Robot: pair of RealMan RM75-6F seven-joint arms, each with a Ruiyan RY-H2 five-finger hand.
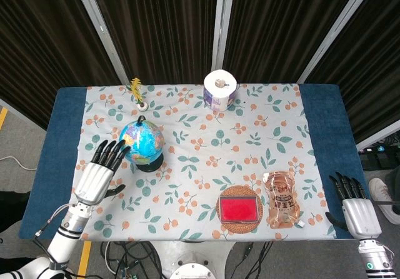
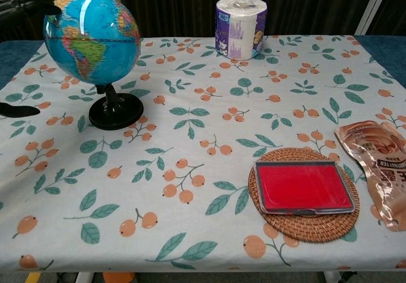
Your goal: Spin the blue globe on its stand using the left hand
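Blue against the flowered cloth [image 1: 206,147], the globe [image 1: 142,142] is standing upright on its black stand [image 1: 152,163] toward the left part of the table in the head view, with a paper roll [image 1: 219,90] at the far edge, a red box [image 1: 239,209] on a woven mat [image 1: 240,228] near the front, and a brown pouch [image 1: 281,198] just right of it. Beside the globe, the left hand [image 1: 100,172] is reaching with its fingers [image 1: 107,154] spread and holding nothing, the tips lying at the globe's left flank; whether they are touching it I cannot tell from here. At the near right corner the right hand [image 1: 352,207] is resting with fingers apart, well away from everything. From the chest view, the globe [image 2: 92,35] is filling the upper left, and only dark fingertips [image 2: 39,7] are showing at its upper left edge, with a thumb tip [image 2: 19,110] lower down by the frame edge. Judging by this, the approach is done and the hand is placed for a sideways swipe; whether the ball is still turning cannot be read from a single moment, but the globe has already been turned.
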